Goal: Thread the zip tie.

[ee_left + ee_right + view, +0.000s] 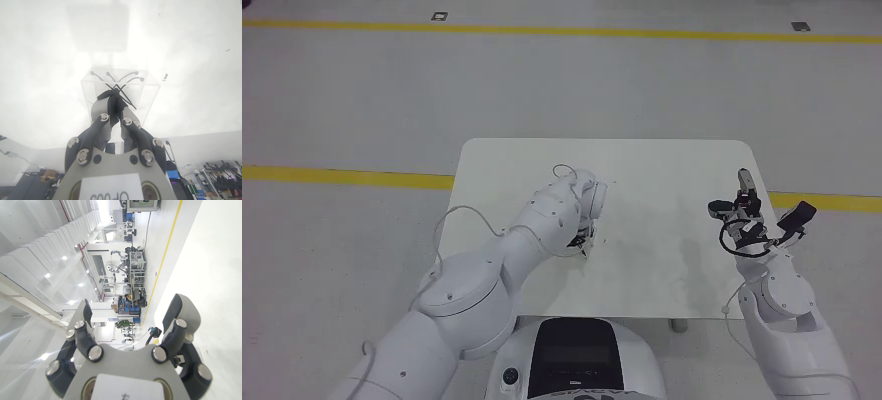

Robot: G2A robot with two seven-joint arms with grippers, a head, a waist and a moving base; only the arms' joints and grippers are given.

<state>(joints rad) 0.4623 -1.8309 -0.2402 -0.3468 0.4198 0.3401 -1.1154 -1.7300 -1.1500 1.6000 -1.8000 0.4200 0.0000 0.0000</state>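
The left gripper (115,95) reaches down into a clear box (149,98) standing on the white table (662,180) and is pinched tight on a small bunch of black zip ties (116,88). The straps cross right at its tips. Their heads fan out beyond the tips toward the far side of the box, and one strap end sticks out sideways past the tips. In the top view this gripper (585,243) sits near the middle of the table, mostly hidden under its own wrist. The right gripper (130,306) is spread wide and holds nothing. It hangs at the table's right edge (745,195), well apart from the box and the ties.
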